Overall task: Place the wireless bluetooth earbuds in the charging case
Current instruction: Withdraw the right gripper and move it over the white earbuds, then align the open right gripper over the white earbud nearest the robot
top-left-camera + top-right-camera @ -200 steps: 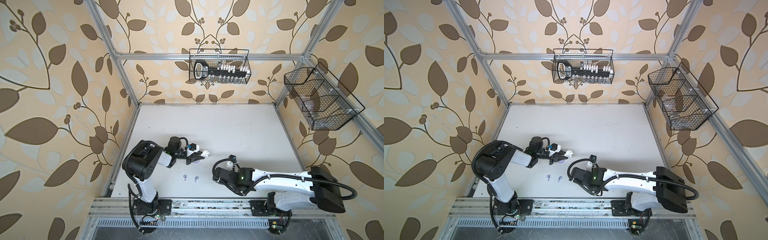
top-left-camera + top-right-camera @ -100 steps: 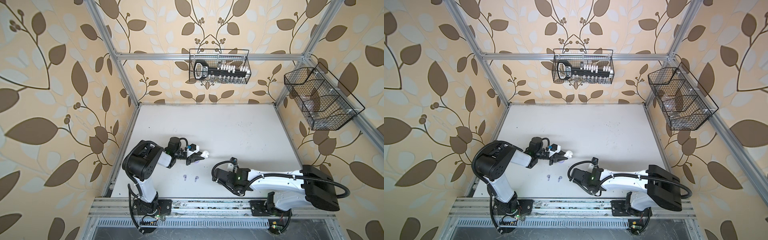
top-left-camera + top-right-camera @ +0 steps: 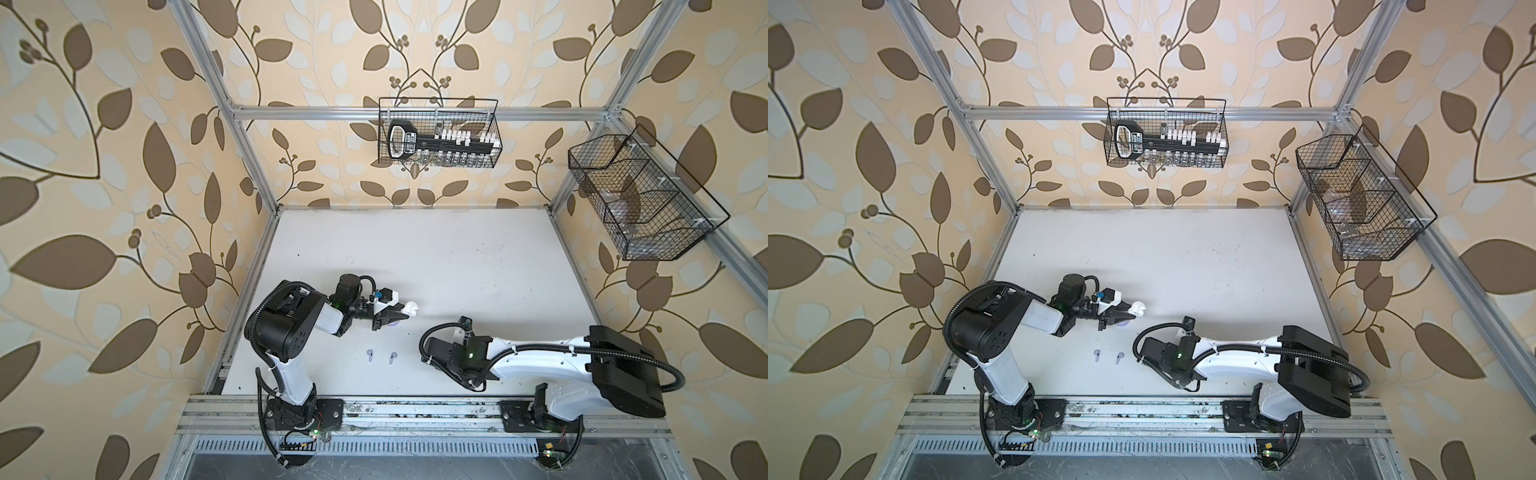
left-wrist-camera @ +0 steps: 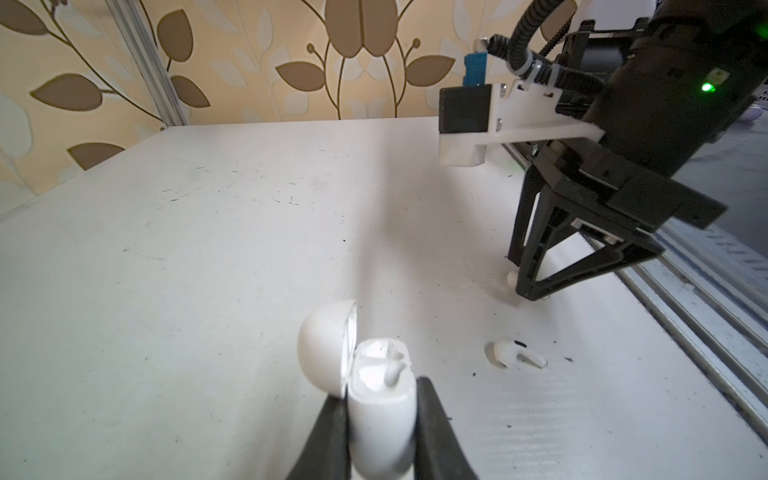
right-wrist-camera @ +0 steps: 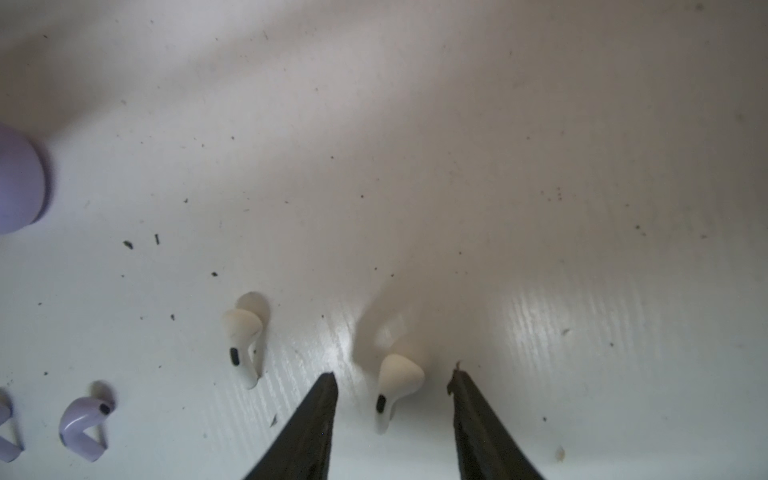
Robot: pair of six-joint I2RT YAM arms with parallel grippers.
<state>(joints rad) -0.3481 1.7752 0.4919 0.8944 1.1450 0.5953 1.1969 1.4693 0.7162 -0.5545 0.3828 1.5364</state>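
**Earbuds: right gripper set astride a white one, before the grasp**

One white earbud (image 5: 397,386) lies on the table (image 5: 540,166) between the fingers of the right gripper (image 5: 392,374). The fingers stand spread, one on either side of it and clear of it. The left gripper (image 4: 380,411) pinches the white case (image 4: 382,436), whose lid (image 4: 324,349) is hinged open. A second white earbud (image 5: 243,336) lies near the first. Two lavender earbuds (image 5: 83,424) and the lavender case (image 5: 16,187) lie further off.

The step in hand is judged to be the grasp. The pads should meet the bulb and upper stem squarely and centred, with the tips low to the table. So small and smooth a body may squirt out or roll under an off-centre pinch, and a light close suffices. The stem's direction should be kept known, since a well likely accepts it one way only.

Not resolved:
- Both top views hide the right gripper's tips and both white earbuds beneath the arm.
- One lavender earbud is cut off at the edge of the right wrist view.
- Whether the tips touch the table cannot be told.
- The pale shape inside the white case may be moulding or a seated part.
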